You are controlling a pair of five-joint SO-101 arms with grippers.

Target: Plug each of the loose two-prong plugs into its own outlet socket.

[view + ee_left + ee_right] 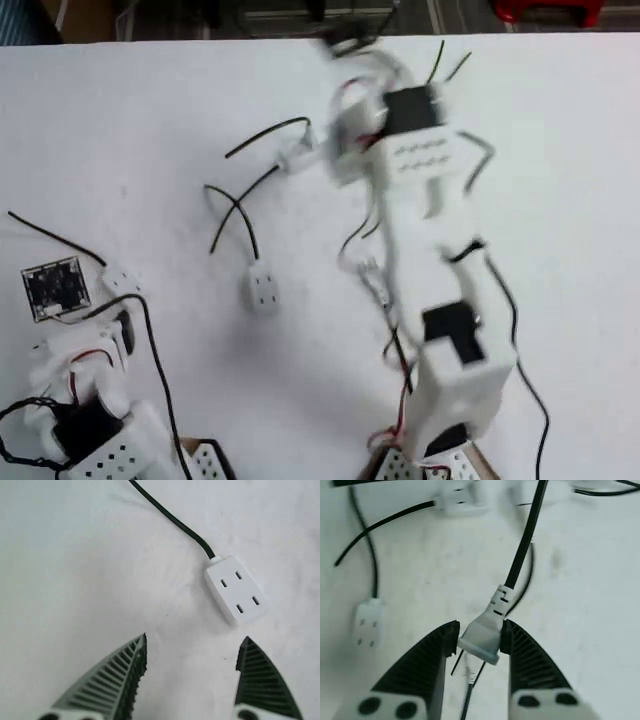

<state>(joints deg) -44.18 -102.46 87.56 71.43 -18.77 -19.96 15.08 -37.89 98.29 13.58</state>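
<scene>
Right claw clamps a grey plug; left claw gapes wide, socket at twelve o'clock, bare counter beyond.

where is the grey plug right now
In the right wrist view the grey plug is clamped between the right gripper's jaws, black cord trailing off; a white outlet socket lies nearby.

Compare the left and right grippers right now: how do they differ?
The left gripper has its fingers spread wide and holds nothing; the right gripper is closed on a grey plug. The left gripper points at a white outlet socket; the right gripper's plug trails a black cord. Both have ribbed fingers.
</scene>
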